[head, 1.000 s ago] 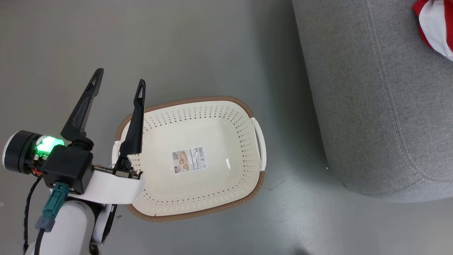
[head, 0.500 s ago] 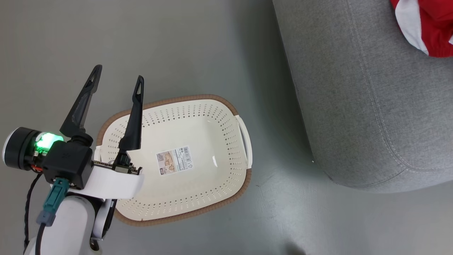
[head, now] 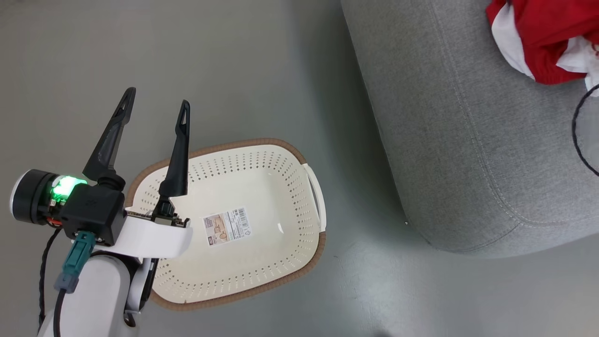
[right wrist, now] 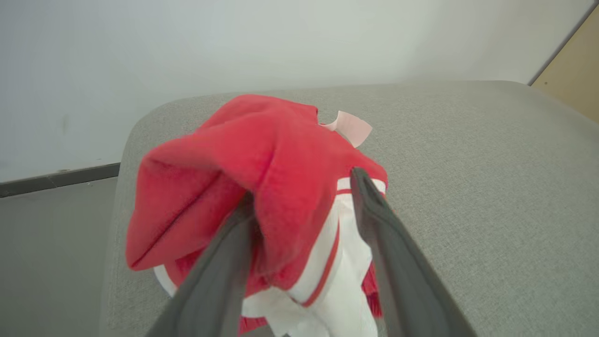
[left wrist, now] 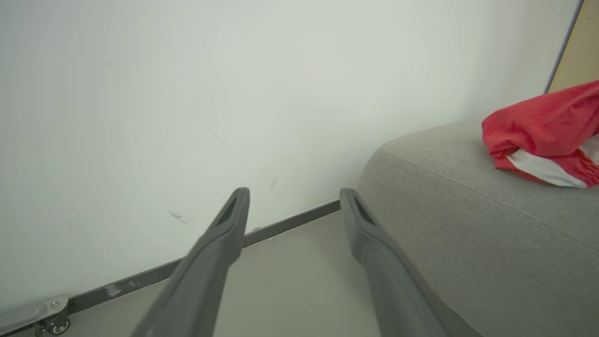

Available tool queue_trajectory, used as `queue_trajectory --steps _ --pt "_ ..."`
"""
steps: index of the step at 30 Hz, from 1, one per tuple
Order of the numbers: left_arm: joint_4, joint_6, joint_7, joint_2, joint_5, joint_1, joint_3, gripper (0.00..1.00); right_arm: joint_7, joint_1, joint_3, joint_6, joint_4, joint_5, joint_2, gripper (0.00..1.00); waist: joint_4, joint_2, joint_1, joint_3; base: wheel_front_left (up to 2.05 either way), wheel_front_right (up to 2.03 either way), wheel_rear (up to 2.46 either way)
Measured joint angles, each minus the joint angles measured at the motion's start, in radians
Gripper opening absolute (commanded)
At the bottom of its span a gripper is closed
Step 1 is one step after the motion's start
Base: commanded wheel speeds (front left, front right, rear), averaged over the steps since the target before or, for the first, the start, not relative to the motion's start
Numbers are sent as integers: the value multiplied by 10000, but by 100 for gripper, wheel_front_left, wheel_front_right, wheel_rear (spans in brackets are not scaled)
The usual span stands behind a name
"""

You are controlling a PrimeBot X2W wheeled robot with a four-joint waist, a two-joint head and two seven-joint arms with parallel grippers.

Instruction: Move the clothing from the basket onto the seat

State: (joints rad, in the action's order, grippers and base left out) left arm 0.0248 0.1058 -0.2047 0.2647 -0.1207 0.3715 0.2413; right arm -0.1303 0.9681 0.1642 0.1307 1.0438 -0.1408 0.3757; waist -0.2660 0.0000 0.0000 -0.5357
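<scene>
Nearest, the left pincer (head: 158, 96) is hanging released, its two long dark fingers spread wide, over the end of the oval cream-white perforated plastic basket (head: 290, 196) that is facing away from the large light grey upholstered seat (head: 444, 140). The basket is sitting upright on the grey floor (head: 234, 70), near the seat's rounded corner but apart from it, its bare bottom showing a paper label (head: 226, 226). Farther off, the bright red clothing with white bands (right wrist: 262, 140) is lying bunched on top of the seat. The right pincer (right wrist: 302, 185) is standing parted above the seat, its fingers spread around the bundle, one finger pressing into the red fabric.
</scene>
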Motion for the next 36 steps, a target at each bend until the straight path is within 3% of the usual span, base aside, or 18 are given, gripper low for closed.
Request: queue_trajectory --steps 11,24,33,36 --pt "-445 102 -215 -245 -288 -30 -188 100 -146 -538 -874 0 -169 -303 -54 100 -153 0 0 558 0 0 0" --pt "-817 280 -420 -481 -527 -418 -556 100 -702 -1248 -2040 0 -1315 -533 -12 100 -229 0 0 1435 0 0 0" --pt "-1024 631 -424 -732 -717 -1052 -930 100 -951 -1534 -2573 0 -2119 -631 -38 100 -47 0 0 2093 0 0 0" --pt "-1133 765 -424 -777 -729 -1427 -1081 100 -1032 -1856 -2830 0 -2608 -725 -326 100 135 0 0 2376 0 0 0"
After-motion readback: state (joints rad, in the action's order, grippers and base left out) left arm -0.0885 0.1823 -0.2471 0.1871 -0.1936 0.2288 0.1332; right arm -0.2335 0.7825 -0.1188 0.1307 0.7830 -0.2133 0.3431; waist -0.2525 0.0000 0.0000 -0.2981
